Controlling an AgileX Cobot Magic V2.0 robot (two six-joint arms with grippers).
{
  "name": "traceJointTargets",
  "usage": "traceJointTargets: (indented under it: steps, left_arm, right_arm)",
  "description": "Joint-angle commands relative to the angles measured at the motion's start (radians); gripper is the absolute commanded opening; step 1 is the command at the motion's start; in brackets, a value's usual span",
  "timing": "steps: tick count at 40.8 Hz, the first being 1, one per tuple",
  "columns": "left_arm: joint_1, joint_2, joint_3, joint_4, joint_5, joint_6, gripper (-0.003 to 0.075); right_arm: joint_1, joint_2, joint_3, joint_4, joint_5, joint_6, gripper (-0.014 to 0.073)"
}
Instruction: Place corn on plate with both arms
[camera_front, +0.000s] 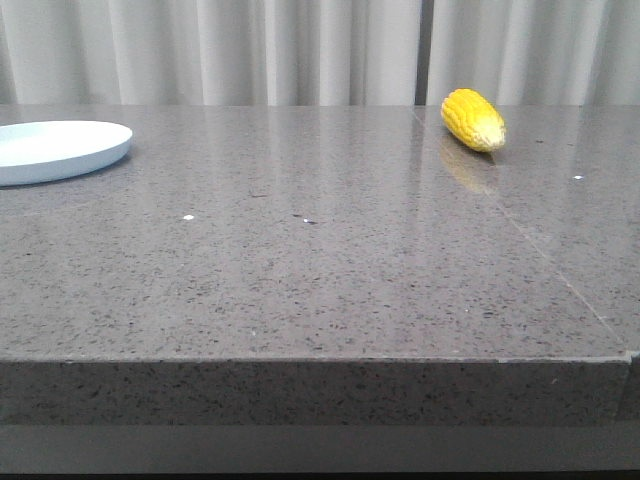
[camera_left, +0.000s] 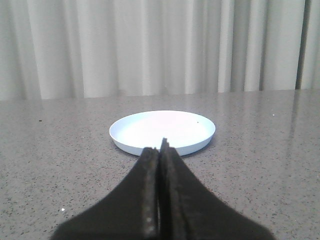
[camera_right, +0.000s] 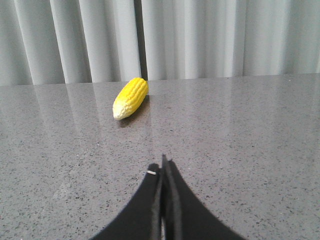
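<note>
Closed and empty, right gripper (camera_right: 163, 167) and left gripper (camera_left: 161, 149) grasp nothing. Corn (camera_front: 473, 119) lies far right on the table (camera_front: 320, 280), well apart from the plate (camera_front: 55, 150) at far left. Judged light, rigid, prone to rolling; grip across its thick middle.

A grey speckled stone desk (camera_front: 300, 270) fills the front view, its thick front edge running across the bottom. The pale blue-white plate (camera_front: 55, 150) sits at the far left, partly cut off by the frame edge. The yellow corn (camera_front: 473, 119) lies far back on the right, well apart from the plate, paler tip angled forward and rightward, its reflection on the glossy surface. Pale pleated curtains (camera_front: 310, 50) hang behind.
</note>
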Motion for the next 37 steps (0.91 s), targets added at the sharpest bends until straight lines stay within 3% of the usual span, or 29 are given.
traceJointTargets:
  steps: [1, 27, 37]
  left_arm:
    - [-0.007, -0.017, 0.023, 0.0, -0.087, 0.0, -0.002]
    - [-0.007, -0.017, 0.023, 0.0, -0.091, 0.0, -0.002]
    - [-0.009, -0.017, -0.047, -0.014, -0.18, 0.0, -0.002]
  right_arm:
    - [-0.007, -0.017, -0.022, 0.0, -0.086, -0.005, -0.0086]
    - [-0.007, -0.017, -0.023, 0.0, -0.102, -0.005, -0.0086]
    - [-0.007, -0.016, -0.111, 0.0, -0.079, -0.006, -0.0086]
